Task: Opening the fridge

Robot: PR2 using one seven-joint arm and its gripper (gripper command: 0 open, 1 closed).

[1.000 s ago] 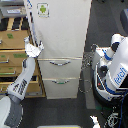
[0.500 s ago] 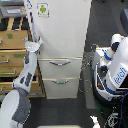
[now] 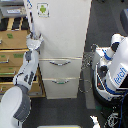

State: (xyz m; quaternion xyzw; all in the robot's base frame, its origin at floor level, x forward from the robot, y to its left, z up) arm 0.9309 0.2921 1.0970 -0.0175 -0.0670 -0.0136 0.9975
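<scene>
The tall white fridge (image 3: 62,35) stands in the middle of the exterior view. Its upper door carries a small green-figure sticker (image 3: 43,9). Below are two drawers with silver bar handles (image 3: 61,62). My arm reaches up from the lower left, and my gripper (image 3: 35,41) is at the left edge of the upper door, about level with its lower third. Its fingers seem closed around the door's edge. The door looks shut or barely ajar, and no shelves show.
A tan wooden drawer cabinet (image 3: 11,50) with green labels stands right beside the fridge on the exterior view's left, behind my arm. A second white robot body (image 3: 117,67) and dark cabling (image 3: 92,62) are on the exterior view's right. The floor is dark.
My forearm has swung from leaning out on the exterior view's left to more upright next to the fridge. The gripper stays at the door's edge, slightly higher. The door has not visibly moved.
</scene>
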